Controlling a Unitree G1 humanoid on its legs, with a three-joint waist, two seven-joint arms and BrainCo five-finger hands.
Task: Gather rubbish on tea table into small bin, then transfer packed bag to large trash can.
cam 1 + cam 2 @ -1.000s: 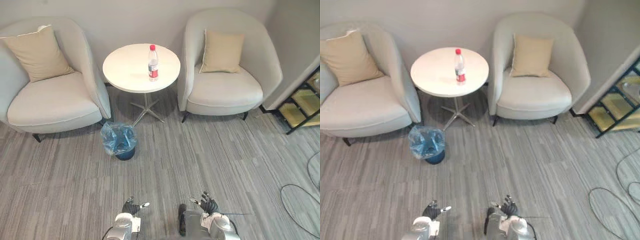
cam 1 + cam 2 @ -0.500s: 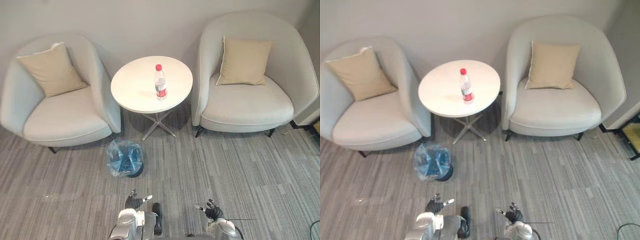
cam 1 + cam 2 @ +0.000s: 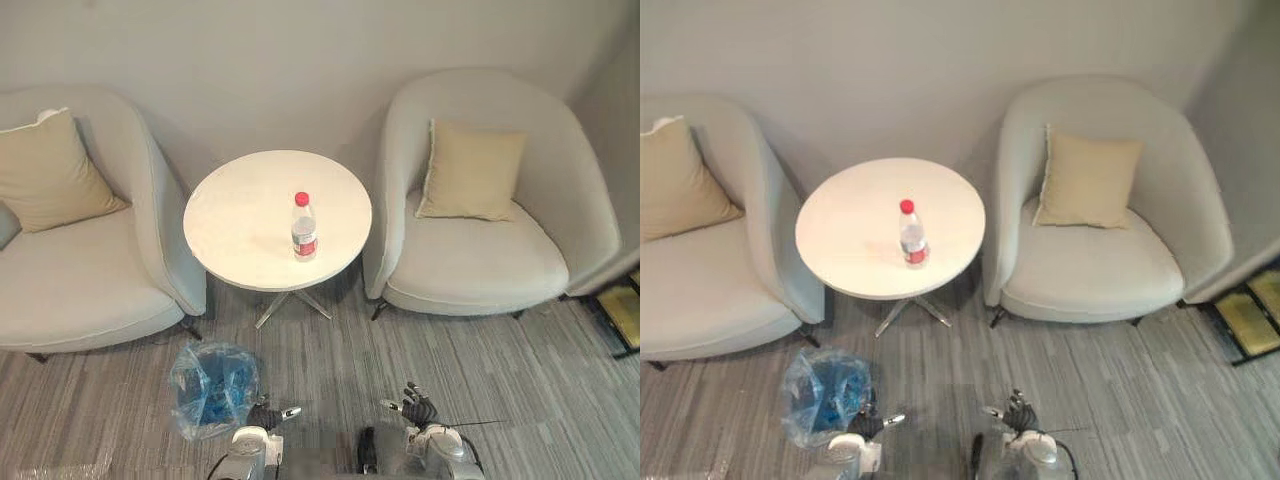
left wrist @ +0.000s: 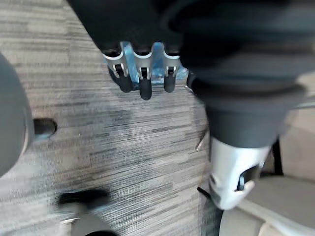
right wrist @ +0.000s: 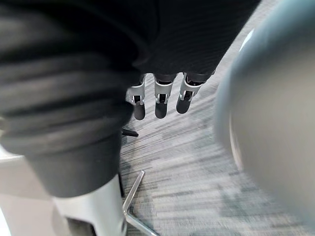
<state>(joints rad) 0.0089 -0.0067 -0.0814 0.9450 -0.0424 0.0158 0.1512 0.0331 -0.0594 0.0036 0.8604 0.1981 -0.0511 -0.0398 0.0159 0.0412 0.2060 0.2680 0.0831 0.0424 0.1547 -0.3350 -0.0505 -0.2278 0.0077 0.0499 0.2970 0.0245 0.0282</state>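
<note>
A clear plastic bottle point(image 3: 304, 228) with a red cap and red label stands upright on the round white tea table point(image 3: 245, 215). The small bin point(image 3: 212, 388), lined with a blue bag, sits on the carpet in front of the table's left side. My left hand point(image 3: 263, 416) hangs low just right of the bin, its fingers point(image 4: 142, 84) relaxed and holding nothing. My right hand point(image 3: 419, 411) hangs low further right, its fingers point(image 5: 157, 102) straight and likewise empty. Both hands are well short of the table.
Two light grey armchairs flank the table, the left armchair point(image 3: 70, 300) and the right armchair point(image 3: 480, 270), each with a beige cushion. The table's metal foot point(image 3: 293, 303) spreads on the striped grey carpet. A dark shelf point(image 3: 625, 320) stands at the far right.
The whole picture has shifted: the camera has come closer to the table and turned. The bin now lies right beside my left hand. Both hands stay low and empty.
</note>
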